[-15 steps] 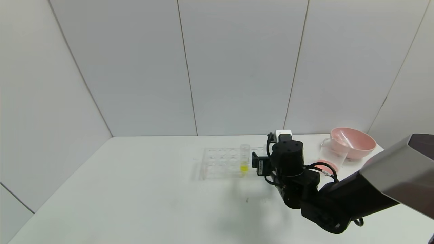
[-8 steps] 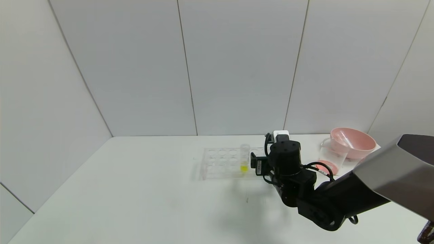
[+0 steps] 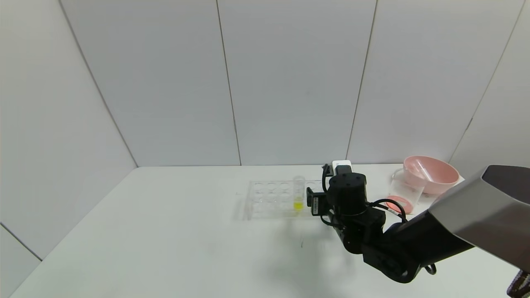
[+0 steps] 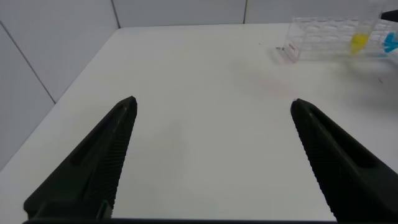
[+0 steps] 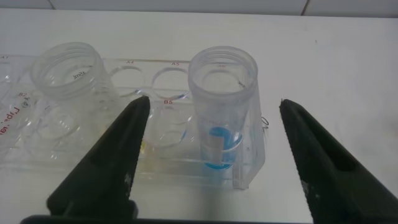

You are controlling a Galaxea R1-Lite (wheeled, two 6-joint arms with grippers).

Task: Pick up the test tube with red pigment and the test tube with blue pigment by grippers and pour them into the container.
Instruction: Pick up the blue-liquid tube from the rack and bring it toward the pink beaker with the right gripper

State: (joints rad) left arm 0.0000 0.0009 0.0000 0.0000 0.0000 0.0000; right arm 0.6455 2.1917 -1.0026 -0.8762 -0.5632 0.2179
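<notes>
The test tube with blue pigment point(image 5: 222, 118) stands upright in the end slot of the clear rack point(image 5: 155, 134). My right gripper point(image 5: 212, 102) is open, with one jaw on either side of this tube and not touching it. In the head view the right wrist point(image 3: 348, 192) sits at the rack's point(image 3: 273, 198) right end and hides the blue tube. The container point(image 3: 403, 192), a clear beaker, holds red liquid at its bottom. No tube with red liquid shows. My left gripper point(image 4: 211, 102) is open and empty over bare table.
A tube with yellow liquid point(image 3: 298, 194) stands in the rack left of my right gripper; it also shows in the right wrist view point(image 5: 74, 81). A pink bowl point(image 3: 432, 174) with a clear tube leaning in it stands behind the beaker. Walls close the back and sides.
My right arm has shifted slightly left, nearer the rack's right end. The rack, the beaker and the bowl have not moved.
</notes>
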